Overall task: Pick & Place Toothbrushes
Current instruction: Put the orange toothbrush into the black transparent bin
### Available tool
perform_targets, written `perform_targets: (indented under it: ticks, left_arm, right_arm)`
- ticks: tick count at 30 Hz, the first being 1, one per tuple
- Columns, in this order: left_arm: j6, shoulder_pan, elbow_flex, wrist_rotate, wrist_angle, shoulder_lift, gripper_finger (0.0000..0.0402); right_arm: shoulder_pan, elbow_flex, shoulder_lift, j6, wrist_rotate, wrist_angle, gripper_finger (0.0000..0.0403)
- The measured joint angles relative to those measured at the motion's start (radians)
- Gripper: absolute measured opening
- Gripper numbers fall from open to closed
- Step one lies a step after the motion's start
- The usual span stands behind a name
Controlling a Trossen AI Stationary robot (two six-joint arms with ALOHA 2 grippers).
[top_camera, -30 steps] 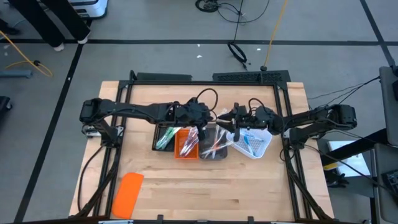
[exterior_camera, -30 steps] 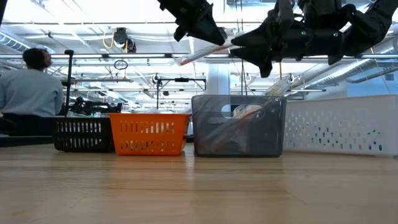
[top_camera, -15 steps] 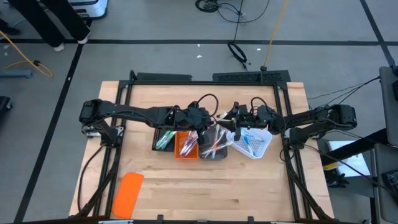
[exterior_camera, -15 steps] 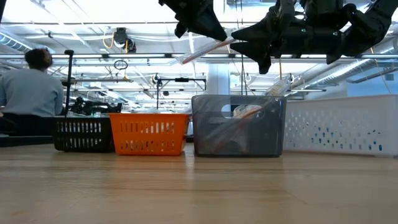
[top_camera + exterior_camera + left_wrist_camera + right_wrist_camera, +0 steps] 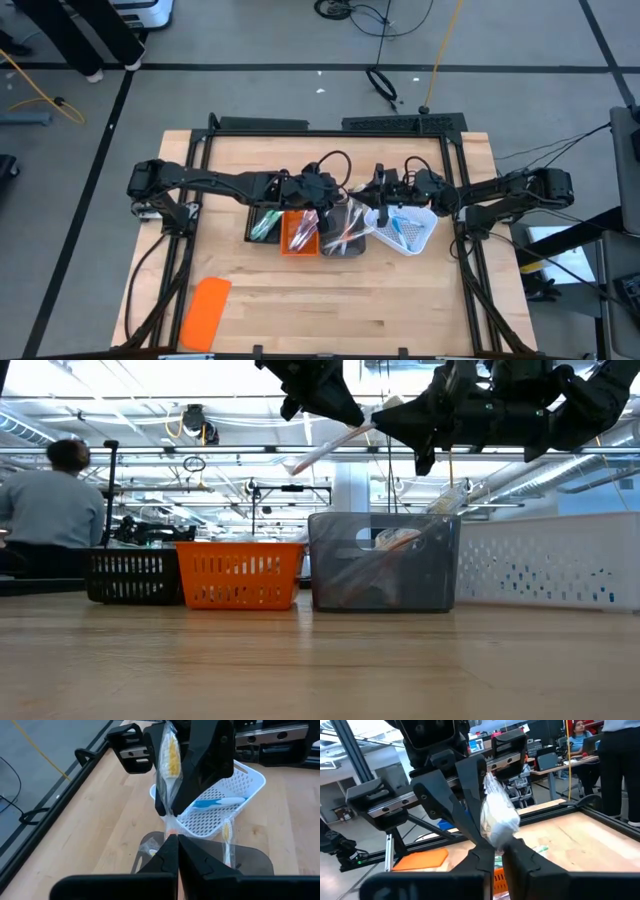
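Note:
One toothbrush [image 5: 169, 767] in a clear wrapper, with a yellow bristled head, hangs in the air above the row of trays. My left gripper [image 5: 176, 842] is shut on its handle, and my right gripper [image 5: 496, 851] is shut on its wrapped head end. In the high view the two grippers face each other, left [image 5: 330, 190] and right [image 5: 366, 190], over the grey tray [image 5: 345, 232]. More toothbrushes lie in the black tray [image 5: 263, 222], the orange tray [image 5: 300, 232], the grey tray and the white tray [image 5: 408, 228]. My left gripper pinches the toothbrush's handle [image 5: 171, 829] between its two fingers, coming at a downward tilt from the table's left. The toothbrush is clear of the trays and slants, its head end higher and its tail [image 5: 292, 462] sticking out lower. My right gripper pinches the wrapped head end [image 5: 496, 827] between its two fingers, coming level from the table's right, opposite my left gripper. The wrapper bulges out beyond the fingertips.
The four trays stand side by side across the table's middle [image 5: 240, 575], right under both grippers. A flat orange slab [image 5: 208, 310] lies near the front left corner. A person [image 5: 55, 500] sits beyond the table's far left; more people [image 5: 615, 750] stand in the room.
My right gripper has shut on the toothbrush's wrapped head end, which stood between its open fingers before. The toothbrush now slants a little more steeply, head end up.

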Motion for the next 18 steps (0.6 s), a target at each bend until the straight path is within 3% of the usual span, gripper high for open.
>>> perform_targets:
  ticks: [12,18]
  left_arm:
    - [0.076,-0.001,0.0,-0.05,-0.055,-0.009,0.0058]
    - [0.094,-0.001,0.0,-0.057,-0.095,-0.043,0.0098]
  right_arm:
    - [0.0,0.0,0.0,0.037,-0.064,-0.026,0.0007]
    - [0.0,0.0,-0.027,0.043,-0.092,-0.132,0.0007]
